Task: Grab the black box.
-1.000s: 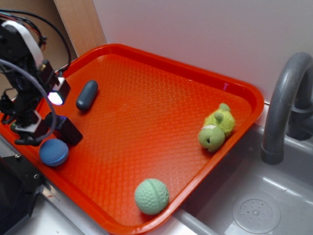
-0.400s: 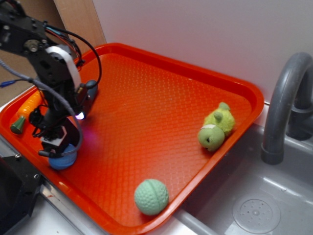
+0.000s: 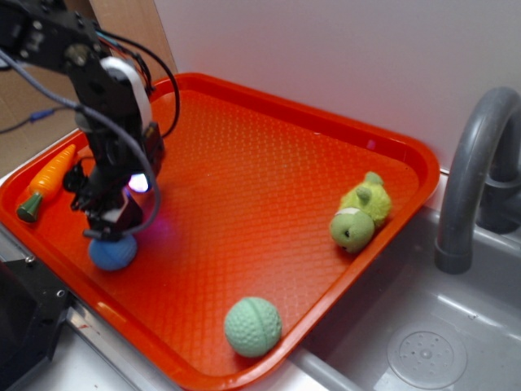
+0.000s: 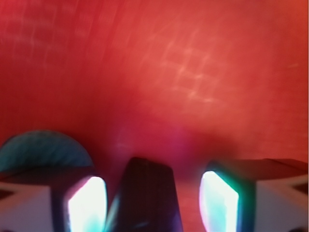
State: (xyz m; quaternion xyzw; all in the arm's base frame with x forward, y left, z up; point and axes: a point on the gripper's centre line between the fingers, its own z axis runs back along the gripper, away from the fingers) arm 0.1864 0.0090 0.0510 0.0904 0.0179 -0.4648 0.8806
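Exterior view is reading bright and evenly lit, soft overall; the tray [image 3: 269,163] is showing faint sheen along its rim at 1 o'clock. A violet-white lamp on the arm is glowing, casting a purple patch on the tray at 9 o'clock. Wrist view is blurring heavily: tray texture is smearing into pale streaks, the fingers [image 4: 84,205] are blowing out white-cyan, and the black box [image 4: 145,195] is staying dark and soft.

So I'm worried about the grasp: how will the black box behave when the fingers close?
The black box looks stiff and flat-sided, so it probably won't roll. Its faces seem smooth, so it may slip. The blue ball beside it would likely roll if the gripper nudges it.
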